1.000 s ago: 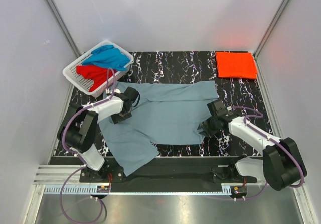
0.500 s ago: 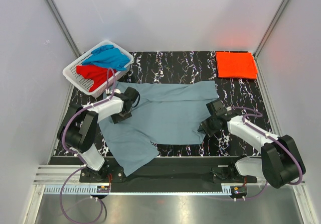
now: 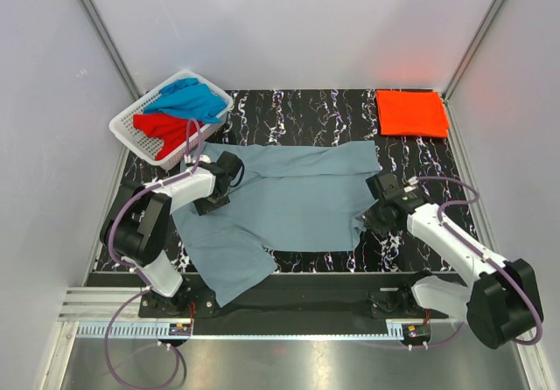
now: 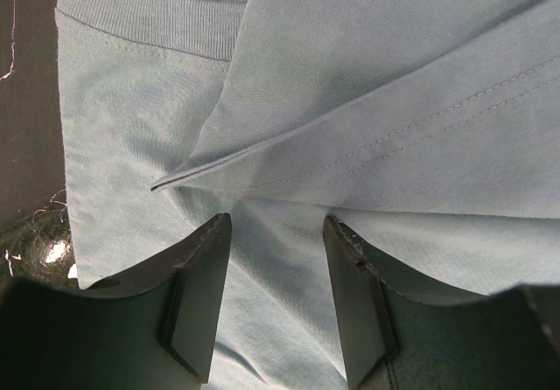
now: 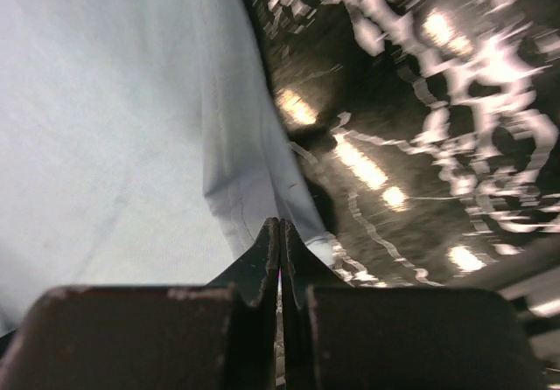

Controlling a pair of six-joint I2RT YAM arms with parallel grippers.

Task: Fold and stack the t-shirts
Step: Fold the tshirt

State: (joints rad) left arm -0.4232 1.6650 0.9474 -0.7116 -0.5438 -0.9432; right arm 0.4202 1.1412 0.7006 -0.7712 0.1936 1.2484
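Note:
The dull grey-blue t-shirt (image 3: 289,202) lies spread on the black marbled table, with one sleeve reaching toward the near left edge. My left gripper (image 3: 226,178) is open and sits low over the shirt near the collar. In the left wrist view the gripper (image 4: 276,222) straddles flat cloth just below a folded seam of the shirt (image 4: 394,101). My right gripper (image 3: 371,219) is at the shirt's lower right corner. In the right wrist view the gripper (image 5: 280,226) is shut, with the shirt's hem (image 5: 245,198) at its tips. The orange-red t-shirt (image 3: 411,112) lies folded at the back right.
A white slotted basket (image 3: 129,133) at the back left holds the bright blue t-shirt (image 3: 188,100) and the red t-shirt (image 3: 163,128). Bare marbled table (image 3: 411,167) shows to the right of the grey-blue shirt. Grey walls close in the sides and the back.
My right gripper has moved a little to the right, and the shirt's lower right corner has shifted with it. The left arm has hardly moved.

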